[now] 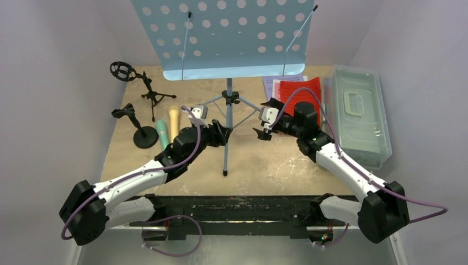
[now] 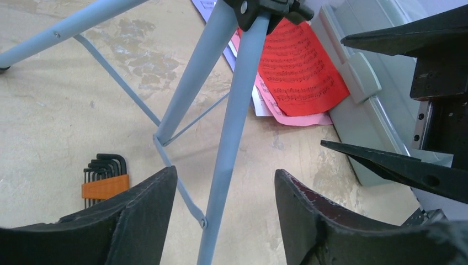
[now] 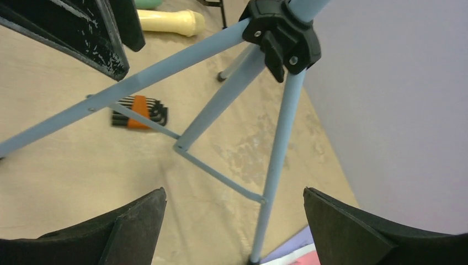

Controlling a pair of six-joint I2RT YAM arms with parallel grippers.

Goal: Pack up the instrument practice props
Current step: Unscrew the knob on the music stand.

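Jaws apart on both sides, my left gripper (image 1: 222, 134) and right gripper (image 1: 262, 132) flank the light-blue tripod (image 1: 229, 49) standing mid-table, one leg between the left fingers (image 2: 143, 215), untouched. Grey tub (image 1: 359, 118) far right, red pages (image 1: 301, 91) beside it; mint-green microphone (image 1: 162, 135) and yellow microphone (image 1: 174, 122) lie left.

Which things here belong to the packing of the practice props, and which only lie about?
Belong: light-blue music stand, sheet-music pages, mint-green microphone, yellow microphone, round-base microphone stand, tripod microphone stand, translucent plastic tub.
Lying about: hex key set.
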